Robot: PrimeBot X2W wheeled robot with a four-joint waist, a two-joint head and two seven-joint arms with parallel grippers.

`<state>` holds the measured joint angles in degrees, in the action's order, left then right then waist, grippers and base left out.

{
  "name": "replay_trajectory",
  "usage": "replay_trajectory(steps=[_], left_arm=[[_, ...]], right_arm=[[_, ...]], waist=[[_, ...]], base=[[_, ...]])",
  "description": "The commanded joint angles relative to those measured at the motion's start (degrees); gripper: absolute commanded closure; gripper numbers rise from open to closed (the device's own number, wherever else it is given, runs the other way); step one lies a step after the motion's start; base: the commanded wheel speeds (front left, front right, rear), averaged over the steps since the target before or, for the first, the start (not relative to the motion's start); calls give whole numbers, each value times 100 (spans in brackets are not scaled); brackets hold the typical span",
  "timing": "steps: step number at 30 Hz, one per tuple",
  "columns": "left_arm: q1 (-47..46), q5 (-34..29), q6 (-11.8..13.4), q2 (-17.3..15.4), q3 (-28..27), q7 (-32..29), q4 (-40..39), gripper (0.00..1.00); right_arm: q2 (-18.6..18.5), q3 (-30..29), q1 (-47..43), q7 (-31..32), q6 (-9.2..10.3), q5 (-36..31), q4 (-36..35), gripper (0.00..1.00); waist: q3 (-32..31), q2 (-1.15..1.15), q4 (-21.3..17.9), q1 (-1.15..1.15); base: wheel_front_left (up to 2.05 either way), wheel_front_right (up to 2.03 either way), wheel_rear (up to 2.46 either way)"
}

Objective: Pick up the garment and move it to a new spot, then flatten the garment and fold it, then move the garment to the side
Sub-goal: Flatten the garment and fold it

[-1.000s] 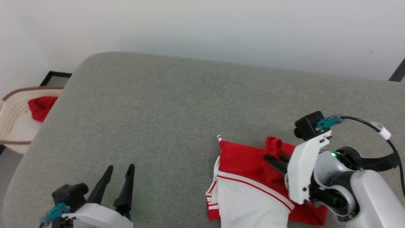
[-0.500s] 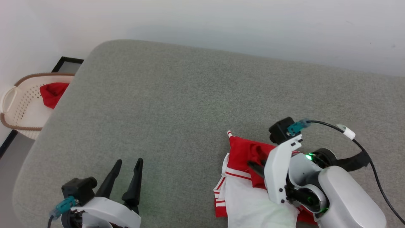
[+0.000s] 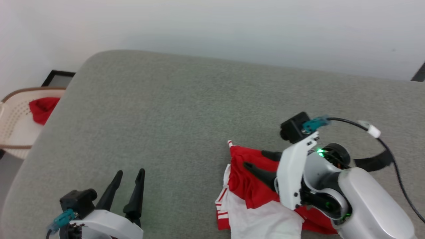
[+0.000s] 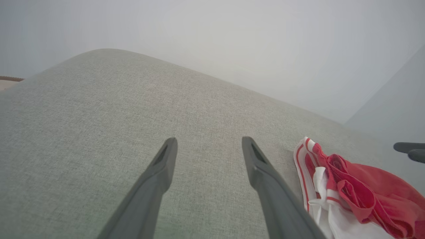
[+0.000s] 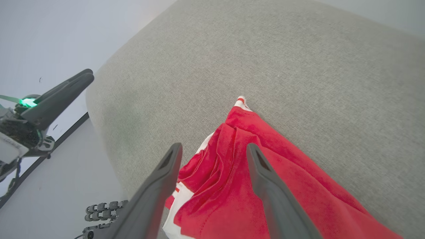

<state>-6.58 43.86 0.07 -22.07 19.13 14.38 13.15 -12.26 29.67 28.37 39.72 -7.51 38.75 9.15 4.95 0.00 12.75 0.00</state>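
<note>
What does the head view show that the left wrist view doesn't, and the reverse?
Head view: red cloth lump in a basket, the right arm's white wrist and cable. Left wrist view: a low side look at the striped trim and stacked folds of the garment. Both: grey cushion, garment, open left gripper, open right gripper.

The grey padded surface (image 3: pixel 186 109) is overlooked from above by the head camera, tilted forward and down. It is skimmed low by the left wrist camera. The garment (image 5: pixel 232 186), shared by all three views, is seen closest from the right wrist.
</note>
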Motion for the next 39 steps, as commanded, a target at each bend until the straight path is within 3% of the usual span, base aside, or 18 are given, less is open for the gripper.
replay_trajectory(steps=[1,12,21,30,39], left_arm=[[78,-6,32,-30,-20,17,-25,0],[276,-63,141,-147,-81,30,-184,0],[446,-169,107,-263,-161,56,-274,0],[574,-316,-38,-253,-375,76,-238,0],[657,-470,-193,-203,-649,75,-179,0]], right_arm=[[-83,-68,-146,-42,4,-8,-158,0],[-505,-721,-750,-406,4,-151,-773,0],[-797,-1382,-1409,-1428,4,-256,-945,0],[-976,-2017,-2105,-2333,4,-332,-836,0],[-939,-2459,-2608,-2717,4,-409,-746,0]], waist=[[-87,0,-142,0],[-319,0,-695,0],[-478,0,-1101,0],[-566,0,-1220,0],[-607,0,-1269,0]], base=[[0,0,0],[0,0,0],[0,0,0],[0,0,0],[0,0,0]])
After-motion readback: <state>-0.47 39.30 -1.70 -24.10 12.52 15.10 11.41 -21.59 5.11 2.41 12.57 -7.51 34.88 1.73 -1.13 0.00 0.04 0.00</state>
